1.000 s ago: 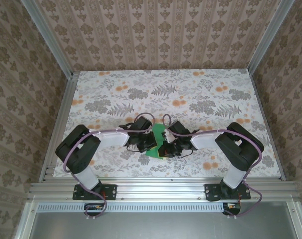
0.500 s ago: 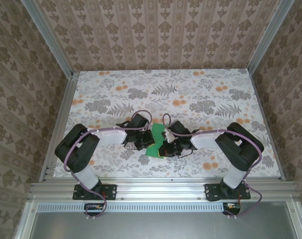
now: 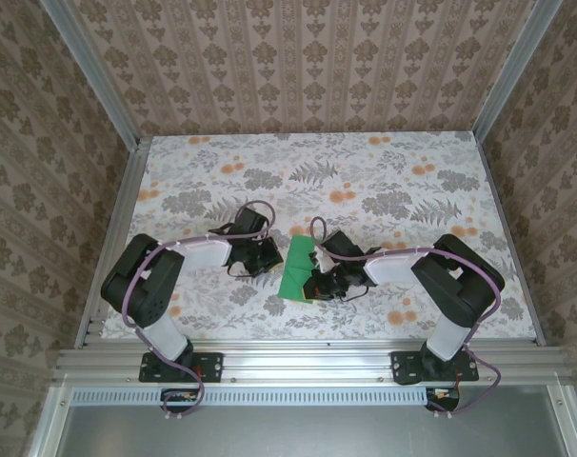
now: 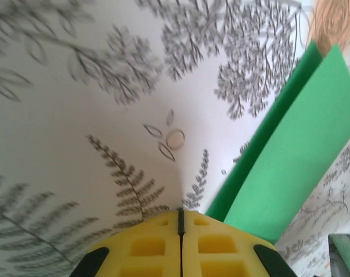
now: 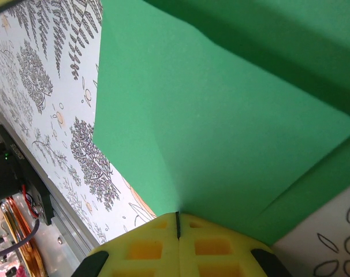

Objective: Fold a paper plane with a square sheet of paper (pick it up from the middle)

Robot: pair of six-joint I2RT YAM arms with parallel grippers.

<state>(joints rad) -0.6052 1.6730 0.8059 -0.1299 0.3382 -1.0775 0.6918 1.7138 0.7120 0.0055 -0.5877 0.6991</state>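
The square sheet of paper (image 3: 294, 268) is bright green and folded into a narrow creased shape near the table's front middle. My right gripper (image 3: 313, 283) is shut, its tips resting on the paper's right part. In the right wrist view the green paper (image 5: 221, 127) spreads out from the shut yellow right gripper (image 5: 177, 214), a crease running up from the tips. My left gripper (image 3: 266, 259) is shut and stands just left of the sheet, apart from it. In the left wrist view the left gripper (image 4: 181, 211) hovers over bare table, the paper (image 4: 296, 156) at right with one flap raised.
The floral tablecloth (image 3: 384, 181) stretches free behind the arms. An aluminium rail (image 3: 298, 357) borders the near edge, and patterned walls close in the back and both sides.
My left gripper has drawn back to the left, off the paper, uncovering more of the green sheet. The right gripper has stayed on the sheet.
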